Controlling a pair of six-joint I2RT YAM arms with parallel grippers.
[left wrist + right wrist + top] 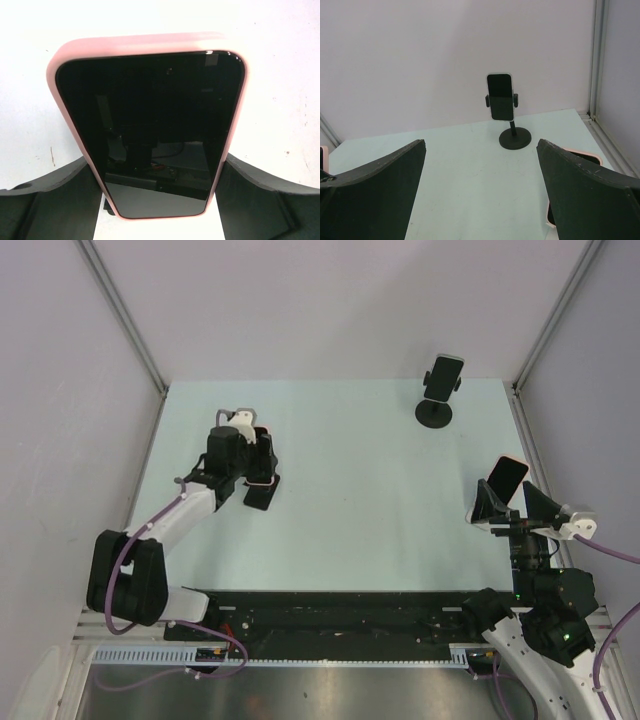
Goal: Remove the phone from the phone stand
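Note:
A phone in a pink case (150, 130) is held just above a small black stand (262, 497) at the table's left. It fills the left wrist view, dark screen facing me. My left gripper (252, 455) is closed on the phone, one finger on either side of the phone's lower half (157, 167). A corner of the stand shows below the phone (105, 206). My right gripper (510, 502) is open and empty (481, 145) at the right.
A second pink-cased phone (508, 475) stands right by my right gripper, partly behind its right finger (582, 156). A third phone (500, 96) is clamped on a round-base black stand (434, 413) at the back right. Walls close in the table on three sides.

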